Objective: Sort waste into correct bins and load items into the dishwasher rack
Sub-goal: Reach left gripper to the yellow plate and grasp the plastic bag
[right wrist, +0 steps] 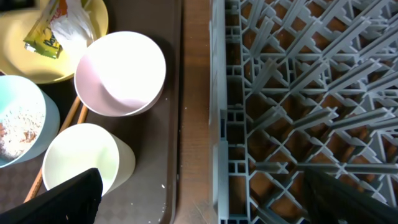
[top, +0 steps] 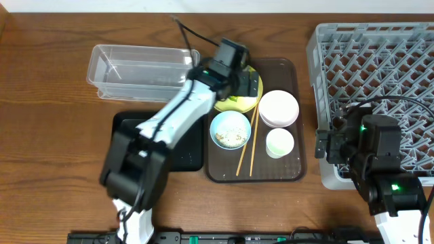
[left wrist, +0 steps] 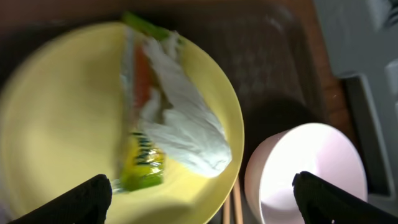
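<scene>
Wrapper point(left wrist: 168, 118) lies on yellow plate point(left wrist: 62, 124), crumbs point(top: 230, 138) in blue bowl point(top: 218, 123); both arms' jaws gape wide, empty.

Even, bright overhead light; left wrist view blurred, yellow plate point(left wrist: 62, 124) smeared.

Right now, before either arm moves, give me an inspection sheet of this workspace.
Surface: wooden table; brown serving tray at centre.
Job's things: snack wrapper on yellow plate; crumbs in light-blue bowl; pink-white bowl, white cup and chopsticks on the serving tray; clear tub, black tray and grey rack hold nothing visible.
Clutter: nothing seen.
Pincers: left pincer open above the plate; right pincer open over the rack's edge.
Cables: black cable behind the left arm; another over the rack.
Surroundings: nothing seen.
</scene>
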Tool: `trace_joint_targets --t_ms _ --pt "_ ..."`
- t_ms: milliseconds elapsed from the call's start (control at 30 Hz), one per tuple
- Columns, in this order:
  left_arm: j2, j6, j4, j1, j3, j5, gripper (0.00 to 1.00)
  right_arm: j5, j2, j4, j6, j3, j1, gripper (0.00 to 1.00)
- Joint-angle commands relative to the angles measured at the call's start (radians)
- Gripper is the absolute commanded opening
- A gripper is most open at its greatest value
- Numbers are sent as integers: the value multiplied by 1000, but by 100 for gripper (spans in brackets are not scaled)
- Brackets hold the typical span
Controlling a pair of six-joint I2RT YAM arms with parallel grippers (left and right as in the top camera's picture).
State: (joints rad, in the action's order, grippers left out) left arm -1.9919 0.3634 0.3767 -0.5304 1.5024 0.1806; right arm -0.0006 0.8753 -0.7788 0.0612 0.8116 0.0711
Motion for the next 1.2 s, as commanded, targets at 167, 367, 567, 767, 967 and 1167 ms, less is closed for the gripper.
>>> trace_joint_targets --t_ms 167,367,567,767,967,1167 --pt "-112 61 -87 -37 22 -9 88 -12 15 -3 13 23 6 99" --pt "-149 61 -123 -42 22 -10 68 -12 15 -5 13 23 6 99" --pt "-174 61 -113 -43 20 -10 58 -12 15 -10 13 23 6 99" --pt "-166 61 -106 -41 20 -9 24 -12 15 -10 13 23 6 99" --pt "-114 34 -50 -24 20 -10 6 -11 15 -10 13 23 6 99" --pt "16 34 13 40 20 -10 6 -11 15 -11 13 23 6 99"
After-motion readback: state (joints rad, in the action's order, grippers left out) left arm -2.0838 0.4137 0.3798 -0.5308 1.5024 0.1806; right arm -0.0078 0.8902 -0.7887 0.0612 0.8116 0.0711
